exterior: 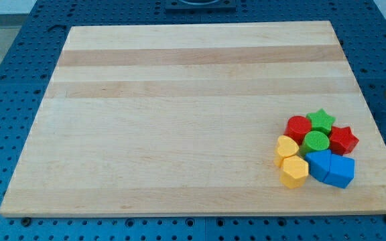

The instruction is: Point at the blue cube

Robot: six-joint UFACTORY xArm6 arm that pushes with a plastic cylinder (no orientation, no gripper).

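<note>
In the camera view, the only one there is, the pale wooden worktop (179,114) lies on a blue perforated base (12,80), and all the blocks are bunched together near the view's bottom right corner. The blue cube (341,171) sits at the bottom right edge of that bunch, touching a second blue block (319,164) on its left whose shape I cannot make out with certainty. A yellow hexagonal block (294,171) and a yellow heart (286,147) lie further to the view's left, a green cylinder (315,142) stands in the middle, and a red block (298,126), a green star (322,120) and a red star (344,139) close the top. My tip does not show anywhere, so where it stands relative to the blocks cannot be told; there is no claw on this arm, and hence no open or closed state to report. The cube looks like a small, rigid, light piece with smooth faces, which I judge would slide easily on the wood at the slightest nudge. Since it only needs pointing at, no hold is called for. Its right and bottom faces are free, so approaching from the view's bottom right would likely avoid disturbing the neighbours.
</note>
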